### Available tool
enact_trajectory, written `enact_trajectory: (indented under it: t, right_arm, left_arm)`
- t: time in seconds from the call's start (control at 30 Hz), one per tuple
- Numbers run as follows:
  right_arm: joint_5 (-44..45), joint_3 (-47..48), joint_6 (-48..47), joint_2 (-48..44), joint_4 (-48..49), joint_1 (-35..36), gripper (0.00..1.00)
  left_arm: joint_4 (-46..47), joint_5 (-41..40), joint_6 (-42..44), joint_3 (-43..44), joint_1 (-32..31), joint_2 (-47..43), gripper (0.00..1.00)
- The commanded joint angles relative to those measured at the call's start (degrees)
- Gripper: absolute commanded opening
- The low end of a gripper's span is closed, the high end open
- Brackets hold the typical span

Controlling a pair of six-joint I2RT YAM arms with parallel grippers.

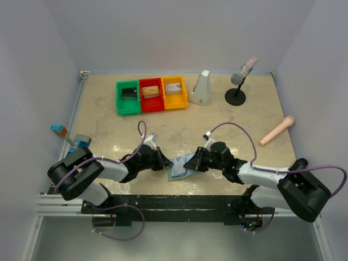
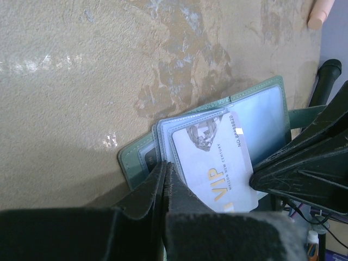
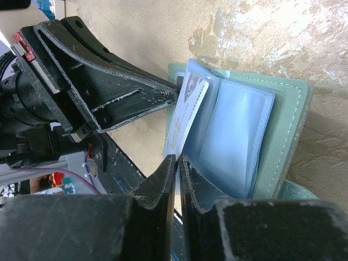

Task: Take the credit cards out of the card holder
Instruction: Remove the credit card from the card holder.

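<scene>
Your left claw is pinched fully together on the edge of the wallet — it lies open on the table, right at the tips and between both claws. Your right claw is almost closed, nipping one edge of the silver card — the card pokes partly out of the pale blue pockets, just ahead of the left tips.

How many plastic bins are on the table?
3, side by side at the back: green bin left, red bin middle, yellow bin right. None seem hidden.
</scene>
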Motion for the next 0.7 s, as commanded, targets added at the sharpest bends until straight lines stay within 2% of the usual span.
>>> enact_trajectory:
  t: [0.0, 0.2, 0.67]
  right_arm:
    - [0.32, 0.41, -0.79, -2.13, 1.94, -0.44, 0.10]
    - [0.32, 0.41, -0.79, -2.57, 1.58, -0.70, 0.00]
    - [1.20, -0.74, -0.88, -4.94, 0.70, -1.23, 0.00]
  left_arm:
    - [-13.22, -2.72, 2.93, -2.85, -0.78, 3.84, 0.00]
    - [-12.96, -2.64, 2.93, -2.85, -0.78, 4.11, 0.00]
    - [-12.52, -2.64, 2.76, -3.11, -0.70, 4.55, 0.00]
